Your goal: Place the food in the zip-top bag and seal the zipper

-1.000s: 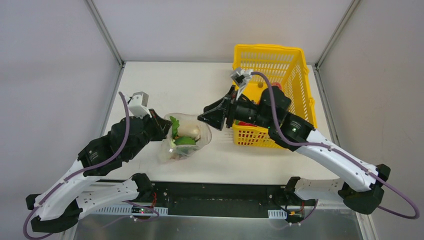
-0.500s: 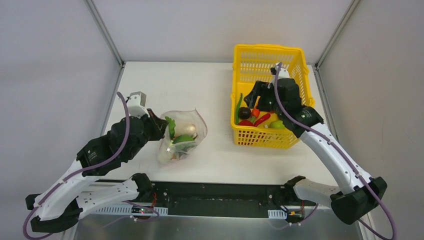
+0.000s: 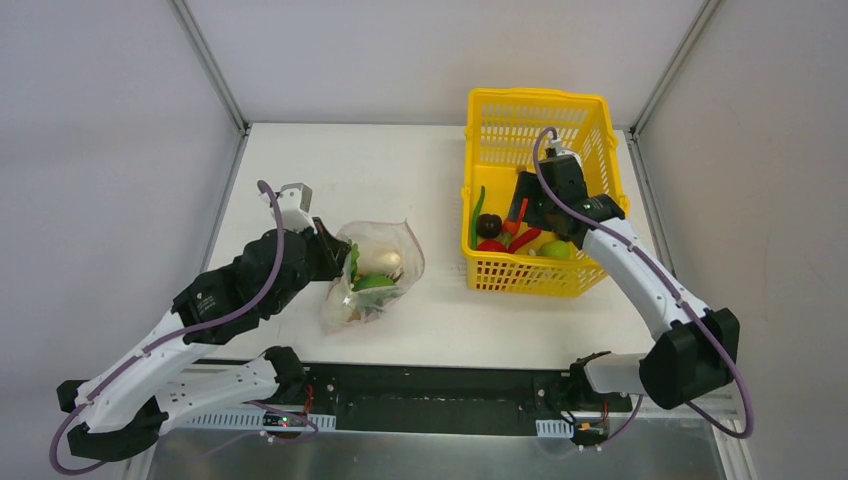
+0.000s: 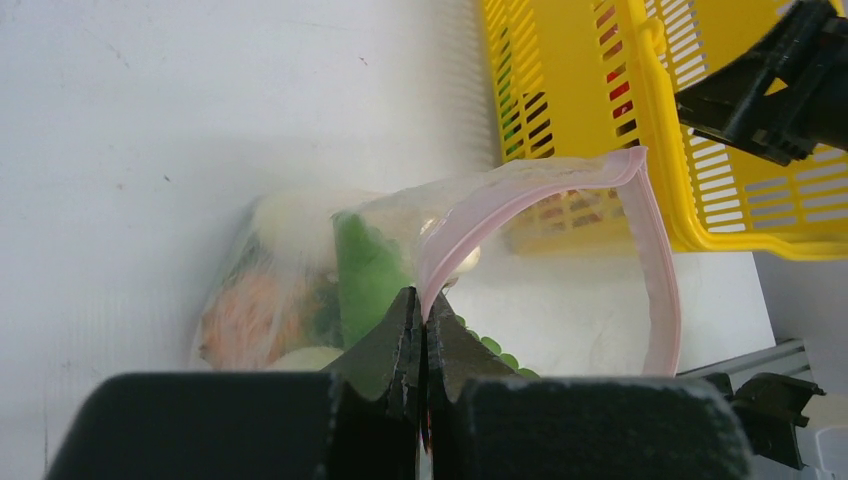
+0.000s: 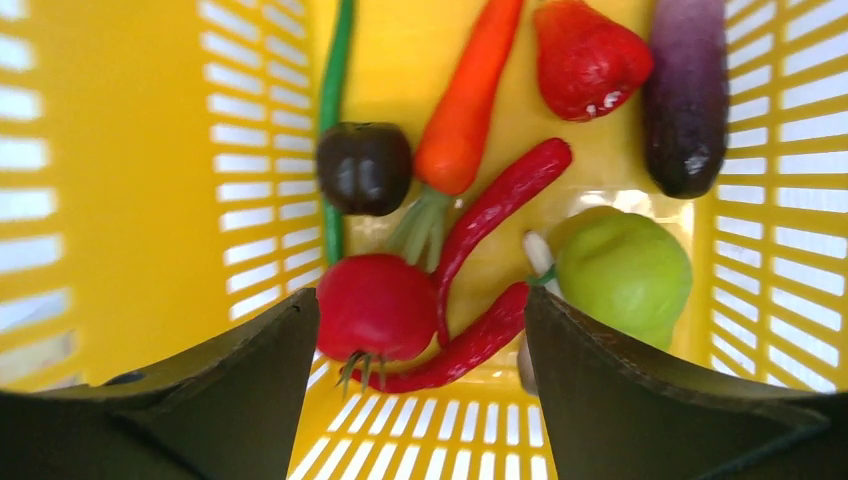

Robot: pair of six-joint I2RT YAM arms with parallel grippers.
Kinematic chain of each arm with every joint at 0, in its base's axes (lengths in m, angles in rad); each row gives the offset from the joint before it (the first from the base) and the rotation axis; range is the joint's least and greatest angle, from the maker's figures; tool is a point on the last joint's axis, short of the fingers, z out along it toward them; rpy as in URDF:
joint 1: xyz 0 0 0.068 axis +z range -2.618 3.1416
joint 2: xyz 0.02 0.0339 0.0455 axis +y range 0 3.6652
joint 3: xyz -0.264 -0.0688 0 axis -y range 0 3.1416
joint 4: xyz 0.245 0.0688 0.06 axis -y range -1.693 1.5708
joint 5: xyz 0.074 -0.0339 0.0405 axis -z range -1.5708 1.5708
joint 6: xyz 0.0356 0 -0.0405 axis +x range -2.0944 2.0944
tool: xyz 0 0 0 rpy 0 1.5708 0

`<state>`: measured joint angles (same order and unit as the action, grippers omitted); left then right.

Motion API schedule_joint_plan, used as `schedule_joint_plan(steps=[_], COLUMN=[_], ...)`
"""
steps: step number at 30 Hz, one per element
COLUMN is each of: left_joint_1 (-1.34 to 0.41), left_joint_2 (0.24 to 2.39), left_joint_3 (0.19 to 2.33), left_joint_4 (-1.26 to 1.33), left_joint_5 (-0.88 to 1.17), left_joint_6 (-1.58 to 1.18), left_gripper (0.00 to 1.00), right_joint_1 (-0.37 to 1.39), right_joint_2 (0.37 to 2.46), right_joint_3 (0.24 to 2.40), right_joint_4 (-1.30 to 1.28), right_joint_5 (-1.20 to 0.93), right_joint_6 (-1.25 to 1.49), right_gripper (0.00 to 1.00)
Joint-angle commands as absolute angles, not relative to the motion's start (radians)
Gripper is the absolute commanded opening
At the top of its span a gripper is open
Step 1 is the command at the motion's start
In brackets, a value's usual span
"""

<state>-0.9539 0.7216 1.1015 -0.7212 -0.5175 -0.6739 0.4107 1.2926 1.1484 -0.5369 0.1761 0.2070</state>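
No legible text, label, brand, number or sign on anything in view.

Held the left arm [image 3: 230,295] angled forward and inward, left fingers [image 4: 395,335] pinched tight together. Held the right arm [image 3: 640,275] stretched far forward, wrist tipped steeply downward, right fingers [image 5: 240,390] spread wide apart.

Bare table [image 3: 330,170] behind zip-top bag [image 3: 385,285]; yellow basket [image 3: 520,275] walls flank right fingers [image 5: 200,400]; food [image 5: 375,305] crowds floor.
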Motion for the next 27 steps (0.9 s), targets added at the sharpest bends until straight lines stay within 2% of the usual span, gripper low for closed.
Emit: schedule_joint_plan(steps=[1,7,10,13,16,20,27], left_joint_1=[-0.95,-0.95,-0.95,-0.95,-0.949,-0.95,-0.949], left_joint_2=[0.731,0.704,0.698,0.696,0.702,0.706,0.711], left_joint_3=[1.099,1.073,1.071,1.073,1.081,1.08,1.078], left_joint_4=[-0.681,-0.68,-0.686,-0.689,-0.692,-0.693,-0.686], left_joint_5=[-0.484,-0.487,-0.493,-0.504,-0.505,-0.506,-0.506], left_joint_6=[-0.688,-0.698,-0.698,-0.694,-0.689,-0.689,-0.687], left_gripper=[0.0,0.0,0.0,0.0,0.0,0.0,0.0], right_joint_1=[0.367,0.33,0.32,0.319,0.32,0.319,0.319], right_joint_2=[1.364,1.466,1.504,1.485,1.47,1.48,1.569], right_joint_3=[1.175,1.175,1.226,1.206,1.176,1.172,1.194], right_joint_4=[-0.555,-0.526,-0.565,-0.52,-0.487,-0.53,-0.651], right_joint_5=[0.266,0.343,0.201,-0.125,-0.316,-0.391,-0.362], right_joint_6=[0.257,0.266,0.235,0.217,0.195,0.12,0.035], right_gripper=[0.78,0.79,0.78,0.78,0.79,0.84,0.9])
